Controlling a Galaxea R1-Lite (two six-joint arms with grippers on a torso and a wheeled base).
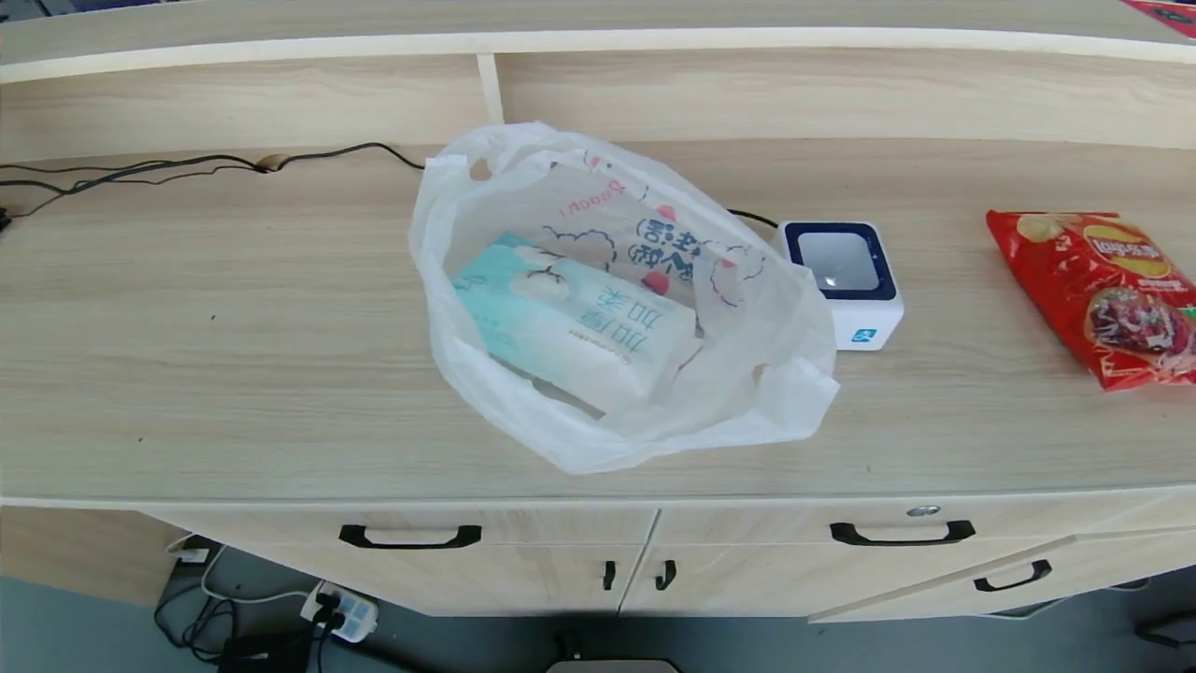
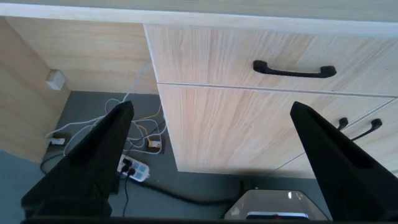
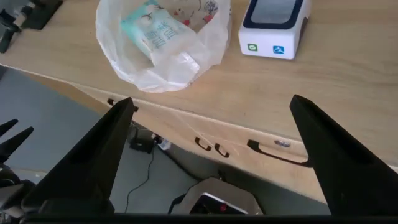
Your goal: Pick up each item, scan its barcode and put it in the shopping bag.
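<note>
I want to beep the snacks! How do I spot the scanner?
On the long wooden counter, find the white shopping bag in the middle. Just to its right sits the scanner. It is the only small white box, with a dark blue frame around its glass top, unlike the flat red chip bag farther right.

one shopping bag [image 1: 775,374], one pack [image 1: 570,322] [image 1: 654,245], one scanner [image 1: 841,280], one chip packet [image 1: 1103,290]
</note>
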